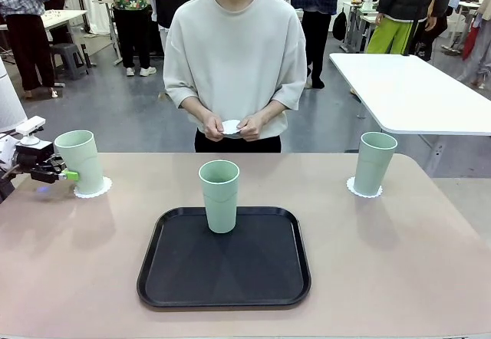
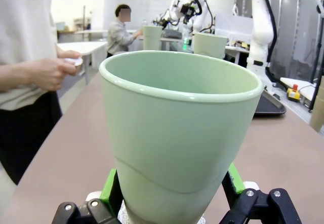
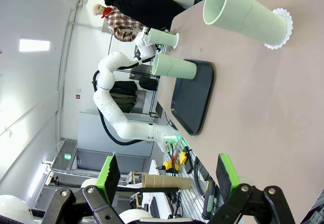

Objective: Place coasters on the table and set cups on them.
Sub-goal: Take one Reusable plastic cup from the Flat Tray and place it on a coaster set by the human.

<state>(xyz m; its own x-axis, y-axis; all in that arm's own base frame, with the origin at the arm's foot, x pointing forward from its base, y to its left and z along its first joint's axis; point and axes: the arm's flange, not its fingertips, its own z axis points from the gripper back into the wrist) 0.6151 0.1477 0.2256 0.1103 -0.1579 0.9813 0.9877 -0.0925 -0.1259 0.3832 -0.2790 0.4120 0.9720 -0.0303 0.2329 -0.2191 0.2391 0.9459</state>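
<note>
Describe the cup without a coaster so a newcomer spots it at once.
Start at the beige-pink table and find the black tray at its centre. The mint-green cup stands upright at the tray's far edge. Unlike the left cup and right cup, on white coasters, it stands on bare tray.

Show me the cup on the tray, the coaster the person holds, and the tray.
Cup on the tray (image 1: 220,197), front view, middle of its side wall.
Coaster in the person's hands (image 1: 231,127), front view, its white face.
Black tray (image 1: 222,271), front view, bare floor.
</note>
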